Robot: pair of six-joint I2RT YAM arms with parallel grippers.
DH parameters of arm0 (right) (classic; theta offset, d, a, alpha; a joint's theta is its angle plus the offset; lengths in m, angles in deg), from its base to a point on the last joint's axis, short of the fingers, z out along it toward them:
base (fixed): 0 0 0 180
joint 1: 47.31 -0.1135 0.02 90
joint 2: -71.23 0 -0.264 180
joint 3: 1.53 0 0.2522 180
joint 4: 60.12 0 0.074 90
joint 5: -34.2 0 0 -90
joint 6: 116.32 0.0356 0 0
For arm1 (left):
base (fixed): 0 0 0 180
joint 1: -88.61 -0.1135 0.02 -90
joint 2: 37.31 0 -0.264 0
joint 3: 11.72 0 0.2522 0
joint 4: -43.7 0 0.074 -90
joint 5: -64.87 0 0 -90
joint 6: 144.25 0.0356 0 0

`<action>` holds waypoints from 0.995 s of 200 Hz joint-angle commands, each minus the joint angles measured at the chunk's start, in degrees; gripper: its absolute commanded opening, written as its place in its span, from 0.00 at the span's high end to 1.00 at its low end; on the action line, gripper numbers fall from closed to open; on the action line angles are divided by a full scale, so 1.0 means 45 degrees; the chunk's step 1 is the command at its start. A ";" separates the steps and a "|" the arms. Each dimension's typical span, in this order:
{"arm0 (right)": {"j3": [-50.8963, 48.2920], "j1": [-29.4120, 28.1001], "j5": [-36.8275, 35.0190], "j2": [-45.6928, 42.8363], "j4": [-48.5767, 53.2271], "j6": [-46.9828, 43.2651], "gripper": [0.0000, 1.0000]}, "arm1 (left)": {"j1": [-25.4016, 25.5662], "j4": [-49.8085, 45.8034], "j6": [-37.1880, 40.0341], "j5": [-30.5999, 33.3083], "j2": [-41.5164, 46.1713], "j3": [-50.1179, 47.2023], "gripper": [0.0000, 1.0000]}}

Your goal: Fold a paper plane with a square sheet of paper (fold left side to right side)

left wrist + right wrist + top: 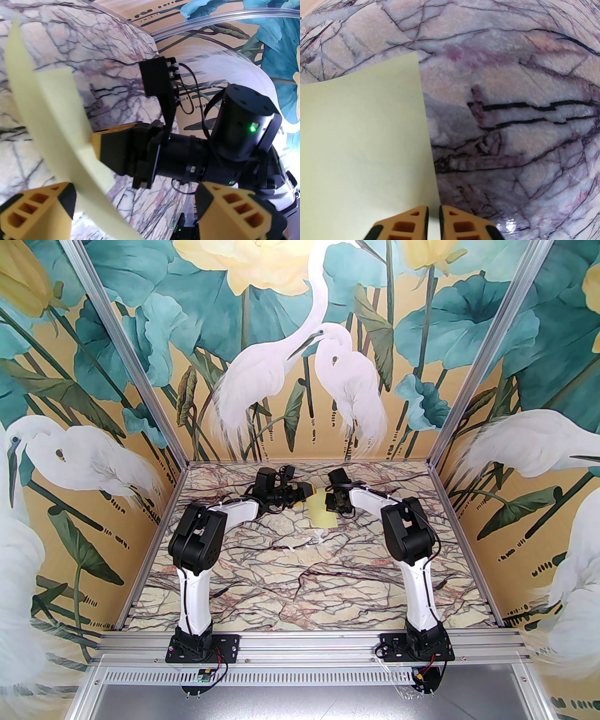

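- The square sheet of paper (322,511) is at the far middle of the marble table (300,587), between the two grippers, part lifted and curling up off the surface.
- The right gripper (433,218) has its jaws pinched nearly together on the sheet's right edge. The left wrist view shows the sheet bending away from that pinch.
- The left gripper (137,199) stands with jaws wide apart. The sheet runs between its fingers (66,199), close against one of them, but is not clamped.
- Handling, as I judge it: the sheet is very light and thin, limp enough to sag and bow under its own weight, and easy to crease or tear (a hard tug against the pinch would likely rip it).
- The best hold looks like a shallow pinch at the free left edge or corner, with little squeeze, carried over in an arc so the fold lands flat.
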 commanded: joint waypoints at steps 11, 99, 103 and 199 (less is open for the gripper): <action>-0.0149 -0.0209 0.0510 0.0480 0.0351 0.0031 0.83 | 0.0224 0.0731 -0.0453 -0.0418 -0.0617 0.0332 0.10; -0.1952 0.0951 0.3033 -0.1362 -0.2132 0.0227 0.72 | 0.0463 0.1729 -0.1114 -0.0711 -0.1145 0.0415 0.10; -0.2072 0.1037 0.3303 -0.1460 -0.2341 0.0286 0.72 | 0.0473 0.1745 -0.1120 -0.0727 -0.1159 0.0416 0.10; -0.3775 0.2502 0.9725 -0.1721 -0.8454 0.3165 0.67 | 0.0617 0.1704 -0.1143 -0.0805 -0.1370 0.0602 0.10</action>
